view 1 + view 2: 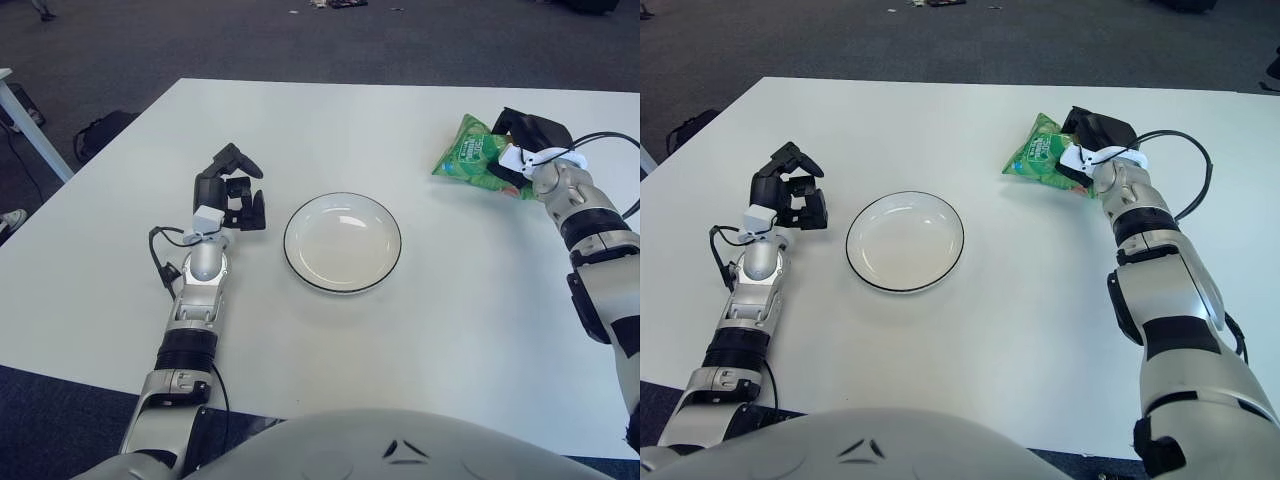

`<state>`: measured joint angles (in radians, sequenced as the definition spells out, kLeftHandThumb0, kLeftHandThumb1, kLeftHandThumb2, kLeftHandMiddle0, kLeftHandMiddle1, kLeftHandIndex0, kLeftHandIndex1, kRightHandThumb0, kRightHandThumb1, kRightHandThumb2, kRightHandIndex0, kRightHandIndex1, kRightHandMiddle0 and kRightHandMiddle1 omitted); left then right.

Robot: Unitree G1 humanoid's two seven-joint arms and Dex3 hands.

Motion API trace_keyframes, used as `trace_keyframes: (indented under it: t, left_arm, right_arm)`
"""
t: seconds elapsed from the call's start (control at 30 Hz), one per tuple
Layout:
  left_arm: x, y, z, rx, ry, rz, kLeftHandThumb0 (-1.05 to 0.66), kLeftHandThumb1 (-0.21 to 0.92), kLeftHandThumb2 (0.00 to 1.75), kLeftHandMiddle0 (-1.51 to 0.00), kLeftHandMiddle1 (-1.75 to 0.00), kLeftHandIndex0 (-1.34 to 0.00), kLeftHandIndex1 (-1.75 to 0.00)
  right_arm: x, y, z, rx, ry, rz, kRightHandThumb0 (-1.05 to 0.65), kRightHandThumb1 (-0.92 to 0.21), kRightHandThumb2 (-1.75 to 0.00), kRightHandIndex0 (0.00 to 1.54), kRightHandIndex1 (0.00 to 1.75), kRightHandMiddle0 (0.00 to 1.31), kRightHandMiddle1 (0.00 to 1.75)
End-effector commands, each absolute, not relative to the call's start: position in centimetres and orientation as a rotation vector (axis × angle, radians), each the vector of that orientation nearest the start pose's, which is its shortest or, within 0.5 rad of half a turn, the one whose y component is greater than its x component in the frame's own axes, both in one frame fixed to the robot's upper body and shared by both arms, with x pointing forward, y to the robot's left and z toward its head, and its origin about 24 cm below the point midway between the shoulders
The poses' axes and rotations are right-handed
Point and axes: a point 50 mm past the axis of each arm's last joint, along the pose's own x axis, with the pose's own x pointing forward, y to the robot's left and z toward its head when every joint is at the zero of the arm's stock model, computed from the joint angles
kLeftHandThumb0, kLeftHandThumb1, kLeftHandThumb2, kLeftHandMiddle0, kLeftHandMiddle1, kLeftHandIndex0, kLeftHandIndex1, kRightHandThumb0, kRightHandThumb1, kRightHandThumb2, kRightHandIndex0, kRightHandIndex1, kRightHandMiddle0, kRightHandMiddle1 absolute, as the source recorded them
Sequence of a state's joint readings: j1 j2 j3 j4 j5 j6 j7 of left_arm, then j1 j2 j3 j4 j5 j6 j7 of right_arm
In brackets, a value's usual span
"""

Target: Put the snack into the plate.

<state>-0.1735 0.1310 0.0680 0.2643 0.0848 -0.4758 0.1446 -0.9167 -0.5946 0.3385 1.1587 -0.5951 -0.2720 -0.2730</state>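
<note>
A green snack bag (468,153) is held at the far right of the white table, tilted up off the surface. My right hand (518,152) is shut on its right end, black fingers wrapped over the bag. A white plate with a dark rim (343,242) sits empty in the middle of the table, well left of and nearer than the bag. My left hand (232,192) shows just left of the plate, its fingers loosely curled and holding nothing.
The white table (330,130) ends at its far edge above the bag, with dark carpet beyond. A black cable (618,150) loops by my right wrist. A dark bag (100,130) lies on the floor off the table's left edge.
</note>
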Motion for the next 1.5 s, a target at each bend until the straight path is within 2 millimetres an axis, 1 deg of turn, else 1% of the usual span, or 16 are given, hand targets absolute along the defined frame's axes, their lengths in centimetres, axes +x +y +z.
trace_keyframes:
  t: [0.0, 0.13, 0.3, 0.37, 0.57, 0.73, 0.9, 1.07, 1.23, 1.37, 1.43, 1.47]
  left_arm:
    - [24.8, 18.3, 1.6, 0.145, -0.167, 0.149, -0.57, 0.13, 1.56, -1.43, -1.75, -0.78, -1.75]
    - [24.9, 18.3, 1.5, 0.138, -0.171, 0.149, -0.57, 0.13, 1.55, -1.43, -1.75, -0.78, -1.75]
    - [25.0, 18.3, 1.5, 0.146, -0.174, 0.152, -0.58, 0.12, 1.56, -1.43, -1.75, -0.79, -1.75]
    - [25.0, 18.3, 1.5, 0.149, -0.173, 0.152, -0.58, 0.12, 1.57, -1.43, -1.75, -0.79, -1.75]
    - [25.1, 18.2, 1.5, 0.157, -0.168, 0.158, -0.58, 0.11, 1.57, -1.43, -1.75, -0.80, -1.75]
    - [25.1, 18.2, 1.5, 0.157, -0.163, 0.157, -0.58, 0.11, 1.58, -1.43, -1.75, -0.80, -1.75]
    - [25.2, 18.2, 1.4, 0.169, -0.154, 0.161, -0.58, 0.11, 1.58, -1.43, -1.75, -0.80, -1.75]
    - [25.3, 18.2, 1.4, 0.168, -0.150, 0.163, -0.58, 0.11, 1.58, -1.43, -1.75, -0.80, -1.75]
    - [25.4, 18.1, 1.3, 0.163, -0.150, 0.161, -0.58, 0.11, 1.57, -1.43, -1.75, -0.80, -1.75]
    - [25.5, 18.1, 1.2, 0.159, -0.149, 0.150, -0.57, 0.13, 1.55, -1.43, -1.75, -0.78, -1.75]
    - [25.5, 18.1, 1.2, 0.160, -0.148, 0.147, -0.56, 0.14, 1.53, -1.43, -1.75, -0.77, -1.75]
    - [25.5, 18.1, 1.1, 0.161, -0.145, 0.146, -0.56, 0.15, 1.53, -1.43, -1.75, -0.76, -1.75]
  right_arm:
    - [38.5, -25.2, 12.8, -1.257, -0.116, -0.098, 0.00, 0.02, -1.63, 0.93, 1.55, 0.64, 1.75]
    - [38.5, -24.8, 13.5, -1.215, -0.175, -0.112, 0.00, 0.01, -1.63, 0.92, 1.56, 0.63, 1.75]
    - [38.6, -23.7, 15.6, -1.170, -0.301, -0.129, 0.00, 0.01, -1.64, 0.92, 1.57, 0.63, 1.75]
    - [38.5, -23.3, 16.0, -1.157, -0.328, -0.130, 0.00, 0.01, -1.64, 0.92, 1.58, 0.63, 1.75]
    - [38.0, -21.0, 18.0, -1.096, -0.438, -0.116, 0.00, 0.03, -1.67, 0.93, 1.60, 0.64, 1.75]
    - [37.6, -20.0, 19.0, -1.077, -0.485, -0.107, 0.00, 0.06, -1.70, 0.93, 1.63, 0.66, 1.75]
    - [37.0, -18.4, 20.4, -1.088, -0.589, -0.104, 0.00, 0.08, -1.74, 0.93, 1.67, 0.67, 1.75]
    - [36.6, -17.2, 21.3, -1.086, -0.659, -0.063, 0.00, 0.08, -1.74, 0.93, 1.68, 0.68, 1.75]
    - [36.1, -16.0, 21.9, -1.054, -0.689, -0.018, 0.00, 0.08, -1.75, 0.93, 1.68, 0.68, 1.75]
    - [35.5, -14.2, 22.3, -1.016, -0.712, 0.047, 0.00, 0.08, -1.74, 0.94, 1.66, 0.68, 1.75]
    - [35.2, -13.7, 22.4, -1.009, -0.716, 0.070, 0.00, 0.09, -1.74, 0.94, 1.66, 0.68, 1.75]
    - [34.9, -13.1, 22.4, -0.991, -0.719, 0.108, 0.00, 0.09, -1.74, 0.94, 1.66, 0.69, 1.75]
